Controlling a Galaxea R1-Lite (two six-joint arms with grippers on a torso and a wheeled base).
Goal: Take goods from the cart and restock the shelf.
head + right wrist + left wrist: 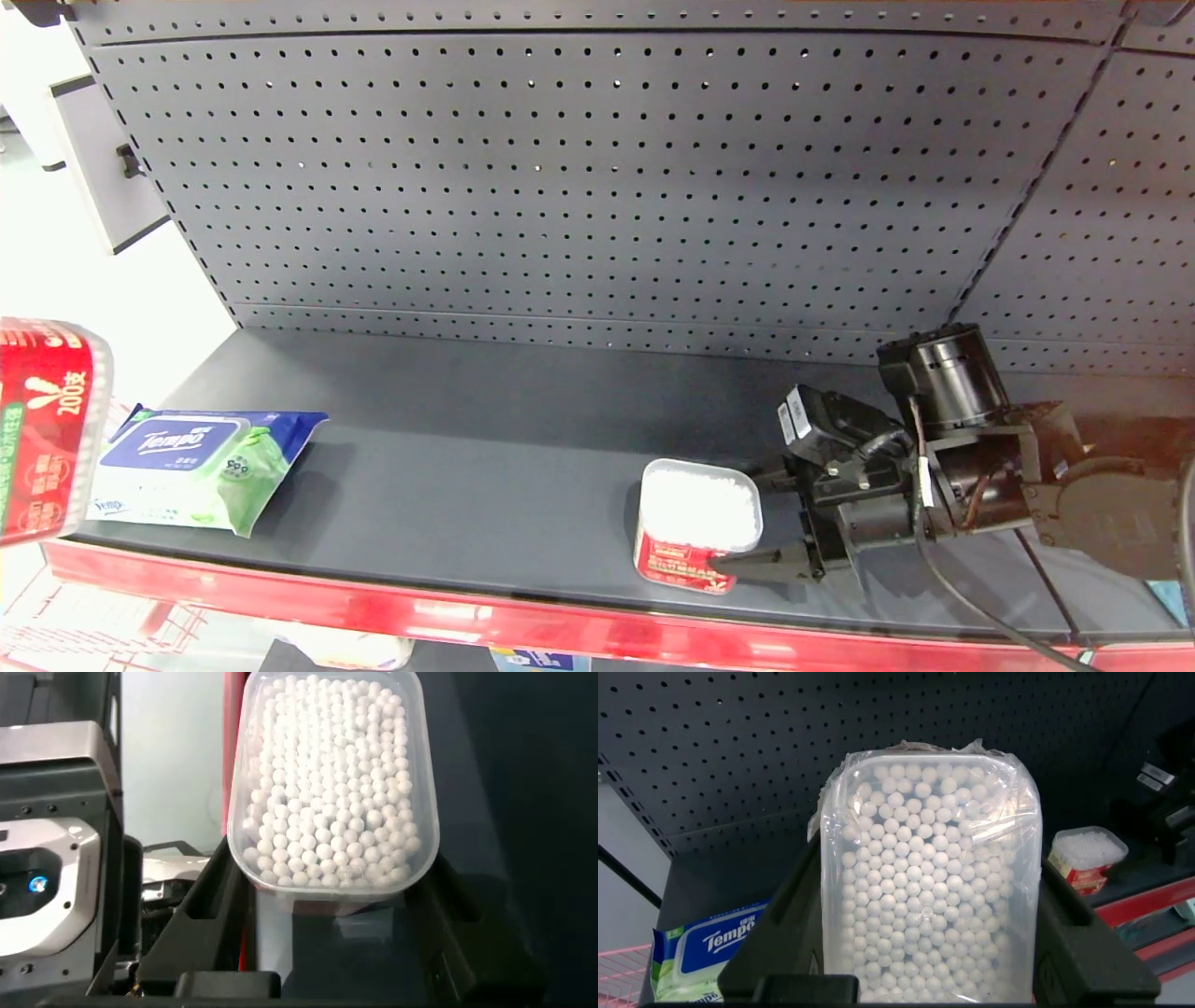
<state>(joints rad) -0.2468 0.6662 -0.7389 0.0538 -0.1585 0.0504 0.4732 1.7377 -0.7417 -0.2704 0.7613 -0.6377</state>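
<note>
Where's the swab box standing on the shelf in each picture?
Head view: swab box right of centre, near the shelf's front.
Left wrist view: the box is small and far, beyond the held box.
Right wrist view: the box is close up, its top facing the camera.
Shared landmark: red shelf edge beside it.

Head camera looks down onto the shelf. Left wrist camera faces it past the held tub; right wrist camera sits close above the standing tub, which all share.
</note>
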